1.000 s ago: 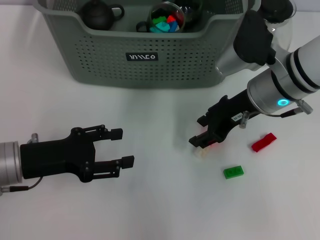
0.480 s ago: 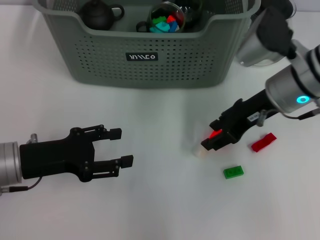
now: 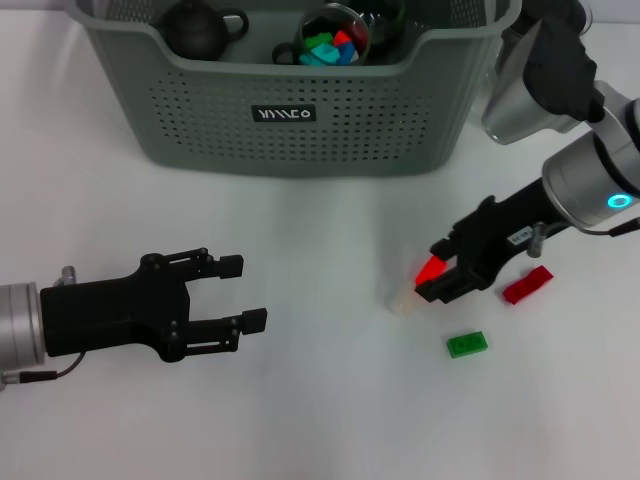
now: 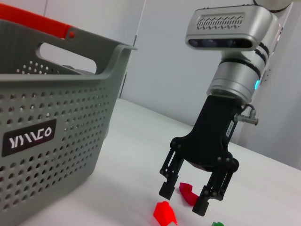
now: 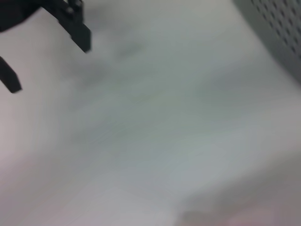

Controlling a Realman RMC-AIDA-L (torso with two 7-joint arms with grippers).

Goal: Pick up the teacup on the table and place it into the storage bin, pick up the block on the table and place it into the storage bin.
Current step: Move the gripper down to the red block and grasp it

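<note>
The grey-green storage bin (image 3: 300,110) stands at the back of the table, seen too in the left wrist view (image 4: 42,122). No teacup shows on the table; a clear glass cup (image 3: 335,35) with coloured pieces stands inside the bin. My right gripper (image 3: 430,270) hangs open, low over the table right of centre. A red block (image 3: 430,268) shows between its fingers. In the left wrist view that gripper (image 4: 184,200) stands spread, with a red block (image 4: 164,213) on the table just under its tips. My left gripper (image 3: 250,293) rests open at the left, holding nothing.
A small pale object (image 3: 402,300) lies just left of the right gripper. Another red block (image 3: 526,285) and a green block (image 3: 467,344) lie to its right and front. A dark teapot (image 3: 195,28) sits in the bin.
My right gripper has moved to the right, away from the small pale object, and the red block now shows between its fingers. The left arm has not moved.
</note>
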